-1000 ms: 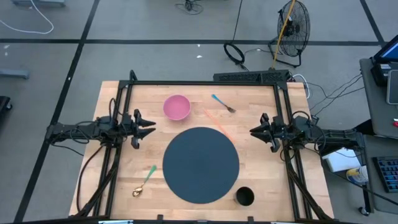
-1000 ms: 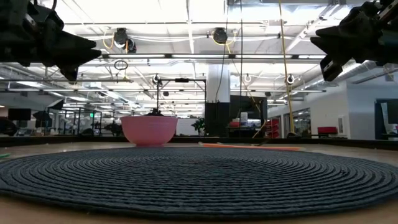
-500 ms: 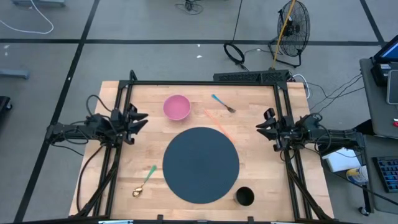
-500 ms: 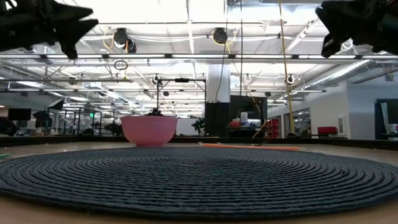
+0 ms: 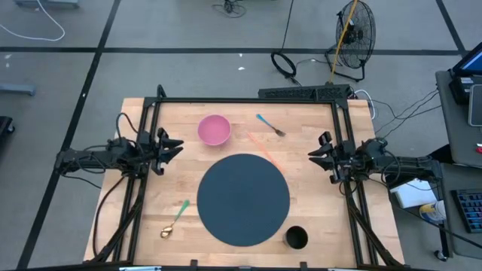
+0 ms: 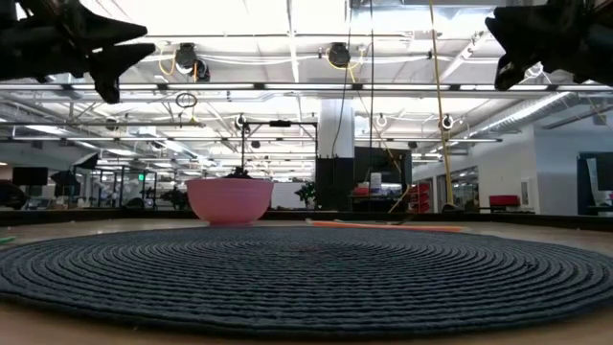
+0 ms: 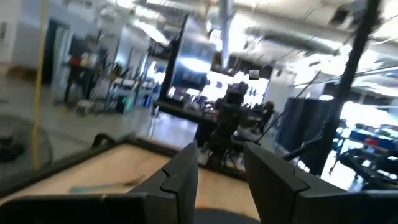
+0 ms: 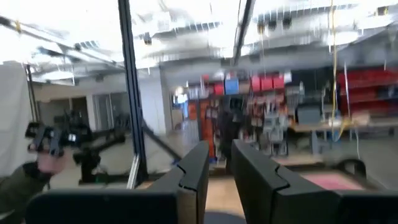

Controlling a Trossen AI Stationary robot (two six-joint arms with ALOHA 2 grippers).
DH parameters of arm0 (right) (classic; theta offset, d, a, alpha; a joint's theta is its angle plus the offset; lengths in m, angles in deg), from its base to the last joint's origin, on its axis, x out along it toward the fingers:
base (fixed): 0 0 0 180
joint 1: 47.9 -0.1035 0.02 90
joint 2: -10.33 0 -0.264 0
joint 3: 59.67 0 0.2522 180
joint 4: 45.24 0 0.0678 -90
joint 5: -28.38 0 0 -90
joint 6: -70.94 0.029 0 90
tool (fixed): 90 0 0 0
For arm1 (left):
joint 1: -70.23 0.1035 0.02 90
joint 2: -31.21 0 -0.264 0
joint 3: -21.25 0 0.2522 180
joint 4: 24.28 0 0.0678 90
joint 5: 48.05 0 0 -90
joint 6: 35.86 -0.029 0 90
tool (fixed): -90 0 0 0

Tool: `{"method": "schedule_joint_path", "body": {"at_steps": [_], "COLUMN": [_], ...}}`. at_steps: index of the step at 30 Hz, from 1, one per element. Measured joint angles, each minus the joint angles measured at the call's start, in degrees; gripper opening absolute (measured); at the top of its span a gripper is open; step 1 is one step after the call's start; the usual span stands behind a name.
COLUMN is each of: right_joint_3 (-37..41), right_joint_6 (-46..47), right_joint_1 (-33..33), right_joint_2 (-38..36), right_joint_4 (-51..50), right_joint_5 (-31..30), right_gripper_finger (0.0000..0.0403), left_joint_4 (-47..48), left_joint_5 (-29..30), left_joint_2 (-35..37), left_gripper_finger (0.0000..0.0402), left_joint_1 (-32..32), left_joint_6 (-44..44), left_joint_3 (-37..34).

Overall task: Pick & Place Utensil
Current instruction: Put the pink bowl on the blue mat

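Observation:
A gold spoon with a green handle (image 5: 175,218) lies flat on the wooden table near its front left. A fork with a blue handle (image 5: 269,126) lies flat at the far side, right of the pink bowl (image 5: 214,129). My left gripper (image 5: 179,146) hovers open at the table's left edge, above the table and clear of everything; its wrist view shows its fingers (image 7: 221,149) with nothing between them. My right gripper (image 5: 310,156) hovers at the right edge, its fingers (image 8: 220,146) a little apart and holding nothing.
A dark round woven mat (image 5: 243,199) fills the table's middle. A thin orange stick (image 5: 263,149) lies from the mat's far edge toward the fork. A black cup (image 5: 296,238) stands at the front right. A black frame (image 5: 248,100) runs along the table's far and side edges.
Both grippers have risen and tipped their fingers upward, each drawing back a little toward its own side edge of the table. Most of this happened in the first half second. Nothing on the table has moved.

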Motion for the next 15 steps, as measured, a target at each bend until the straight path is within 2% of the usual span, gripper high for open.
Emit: {"method": "schedule_joint_path", "body": {"at_steps": [3, 8, 12, 15], "right_joint_3": [-4.31, -10.16, -14.42, -18.63], "right_joint_6": [-1.06, -4.51, -5.51, -5.74], "right_joint_1": [0.00, 0.00, 0.02, 0.02], "right_joint_2": [2.14, 9.22, 15.07, 18.89], "right_joint_4": [-2.41, -4.91, -5.90, -11.06], "right_joint_5": [0.01, -0.05, -0.08, -0.08], "right_gripper_finger": [0.0063, 0.0063, 0.0063, 0.0064], "left_joint_4": [6.11, 13.06, 25.36, 33.38], "left_joint_5": [1.98, 3.59, 6.42, 7.32], "left_joint_2": [-3.50, -15.86, -26.25, -32.68], "left_gripper_finger": [0.0136, 0.0136, 0.0136, 0.0136], "left_joint_1": [0.19, 0.43, 1.53, 2.20], "left_joint_6": [1.13, -2.68, -4.48, -8.78], "left_joint_3": [5.67, 17.79, 29.59, 37.47]}}
